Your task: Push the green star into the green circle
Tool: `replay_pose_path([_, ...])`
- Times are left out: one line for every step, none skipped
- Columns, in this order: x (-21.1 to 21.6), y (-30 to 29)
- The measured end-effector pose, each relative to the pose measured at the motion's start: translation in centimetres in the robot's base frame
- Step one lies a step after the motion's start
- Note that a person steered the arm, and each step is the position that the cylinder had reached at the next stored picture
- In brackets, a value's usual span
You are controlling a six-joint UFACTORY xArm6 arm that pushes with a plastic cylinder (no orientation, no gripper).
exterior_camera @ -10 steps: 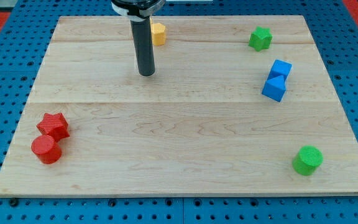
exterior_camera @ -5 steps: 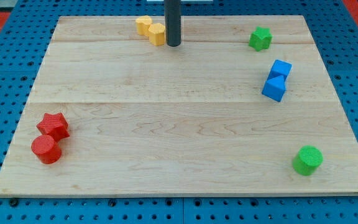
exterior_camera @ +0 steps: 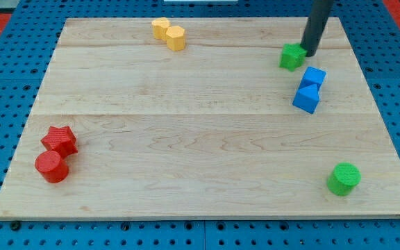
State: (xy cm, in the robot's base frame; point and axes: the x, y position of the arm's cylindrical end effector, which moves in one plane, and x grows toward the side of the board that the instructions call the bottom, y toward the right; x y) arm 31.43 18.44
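The green star point(exterior_camera: 292, 56) lies near the view's top right of the wooden board point(exterior_camera: 186, 139). My tip point(exterior_camera: 310, 53) is at the star's right edge, touching or nearly touching it. The green circle point(exterior_camera: 344, 178), a short cylinder, stands near the board's bottom right corner, far below the star.
Two blue blocks point(exterior_camera: 309, 89) sit close together just below and right of the star, between it and the green circle. Two yellow blocks point(exterior_camera: 169, 33) lie at the top middle. A red star point(exterior_camera: 60, 139) and a red cylinder point(exterior_camera: 51, 167) sit at the bottom left.
My tip has moved from the top middle by the yellow blocks across to the right, reaching the green star. The star has shifted slightly down.
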Motion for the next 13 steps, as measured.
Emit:
replay_pose_path([1.3,-4.9])
replay_pose_path([-0.2,-8.1])
replay_pose_path([0.8,-9.7])
replay_pose_path([6.2,-11.8])
replay_pose_path([5.3,-12.3])
replay_pose_path([5.0,-16.9])
replay_pose_path([8.9,-18.7])
replay_pose_path([13.7,-16.9])
replay_pose_path([18.2,-13.1])
replay_pose_path([21.5,-7.6])
replay_pose_path([21.8,-13.3])
replay_pose_path([25.2,-15.1])
replay_pose_path([25.8,-9.7])
